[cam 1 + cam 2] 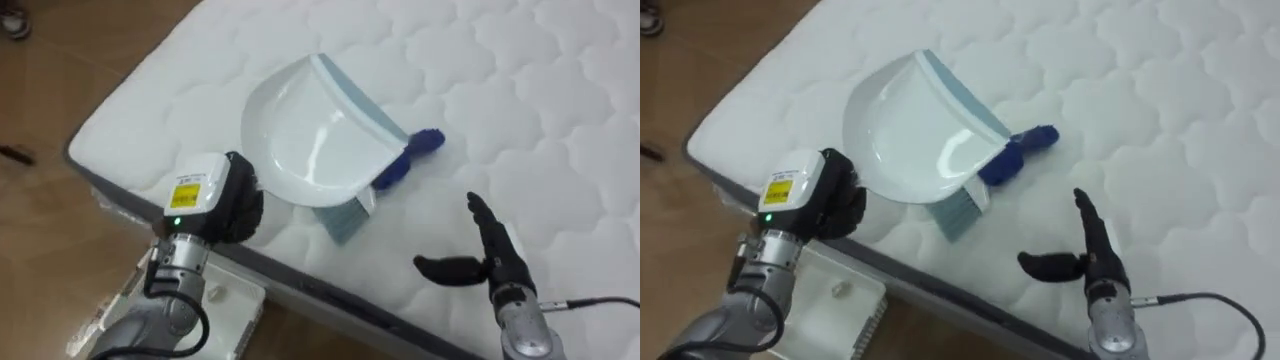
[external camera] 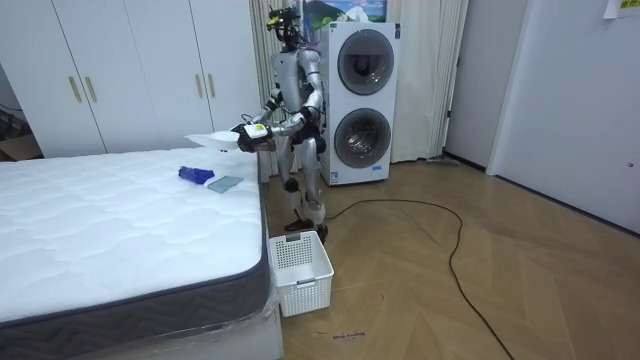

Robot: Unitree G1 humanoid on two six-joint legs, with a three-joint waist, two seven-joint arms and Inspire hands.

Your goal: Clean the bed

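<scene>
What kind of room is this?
Probably a home bedroom with a laundry corner, or a mock-up of one: a bare quilted mattress, white wardrobe doors, and two stacked front-loading machines.

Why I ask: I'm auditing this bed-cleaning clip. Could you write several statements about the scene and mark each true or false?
1. The left hand holds the white dustpan. True.
2. The brush is gripped in the right hand. False: the brush lies on the mattress, partly under the dustpan, and the right hand is open and holds nothing.
3. A white basket stands on the floor by the bed's corner. True.
4. The dustpan is heaped with debris. False: its inside looks bare.
5. The robot kneels on the mattress. False: it stands on the floor beside the bed.
</scene>
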